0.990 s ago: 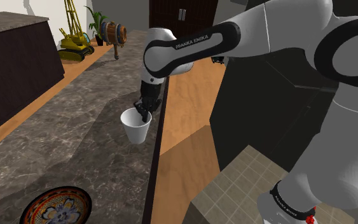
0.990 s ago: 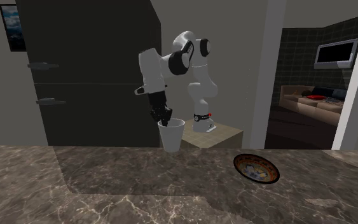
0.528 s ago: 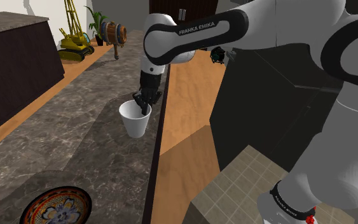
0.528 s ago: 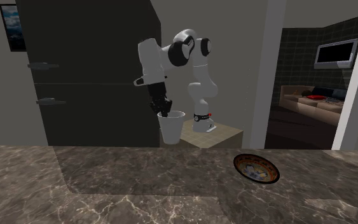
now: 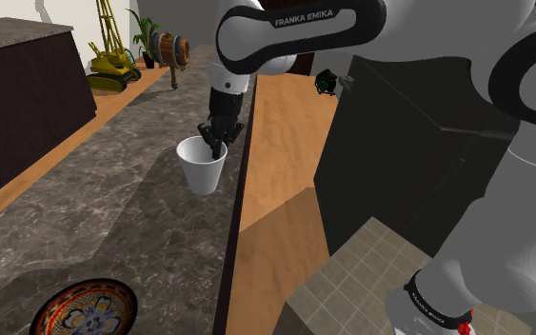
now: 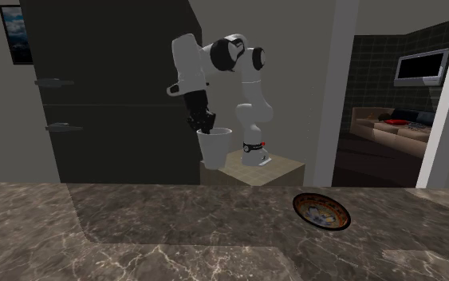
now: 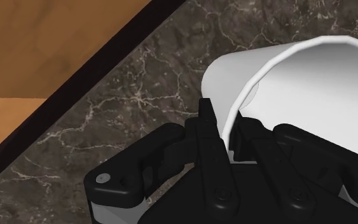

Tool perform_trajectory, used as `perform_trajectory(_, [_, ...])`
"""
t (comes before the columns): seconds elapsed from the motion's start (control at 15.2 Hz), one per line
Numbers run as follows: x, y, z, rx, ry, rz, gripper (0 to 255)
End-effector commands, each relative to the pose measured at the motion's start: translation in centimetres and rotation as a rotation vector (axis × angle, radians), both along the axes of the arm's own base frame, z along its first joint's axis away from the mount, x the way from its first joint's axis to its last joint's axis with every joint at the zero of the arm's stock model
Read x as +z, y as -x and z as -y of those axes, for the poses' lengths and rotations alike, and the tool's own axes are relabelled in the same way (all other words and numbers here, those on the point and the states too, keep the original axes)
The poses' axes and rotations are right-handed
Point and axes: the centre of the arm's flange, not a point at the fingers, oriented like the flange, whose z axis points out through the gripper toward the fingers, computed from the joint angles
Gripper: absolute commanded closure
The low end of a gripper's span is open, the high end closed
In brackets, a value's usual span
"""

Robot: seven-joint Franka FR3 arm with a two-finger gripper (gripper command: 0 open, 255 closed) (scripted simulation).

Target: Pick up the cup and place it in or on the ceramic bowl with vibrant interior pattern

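Cup (image 5: 202,164) up in the air, folks! It is white, upright, mouth to the ceiling, and the gripper (image 5: 218,147) has it by the rim. The wrist view tells it best: the 2 black fingers (image 7: 209,127) pinch the cup (image 7: 298,83) wall between them, 1 outside, 1 inside. From the second exterior view the cup (image 6: 214,148) hangs under the gripper (image 6: 206,126), its base above the dark marbled tabletop (image 6: 175,239).

The patterned bowl (image 5: 85,309) lies flat on the tabletop (image 5: 113,190), well apart from the fingers, off toward the shoulder view's lower left. Between fingers and bowl (image 6: 321,211) runs marbled stone. Just beside the fingers the tabletop's dark edge drops to a wooden floor (image 5: 280,162). Far beyond the fingers, away from the bowl, stand a yellow toy excavator (image 5: 113,67), a wooden barrel (image 5: 172,49) and a potted plant (image 5: 147,33).
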Motion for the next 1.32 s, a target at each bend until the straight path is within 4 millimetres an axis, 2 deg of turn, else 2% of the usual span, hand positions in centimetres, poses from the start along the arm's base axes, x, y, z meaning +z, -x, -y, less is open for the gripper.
perform_trajectory(0.0, [1.1, 0.1, 0.0, 0.0, 0.0, 0.0, 255])
perform_trajectory(1.25, [3.4, 8.9, -23.4, 0.0, 0.0, 0.0, 255])
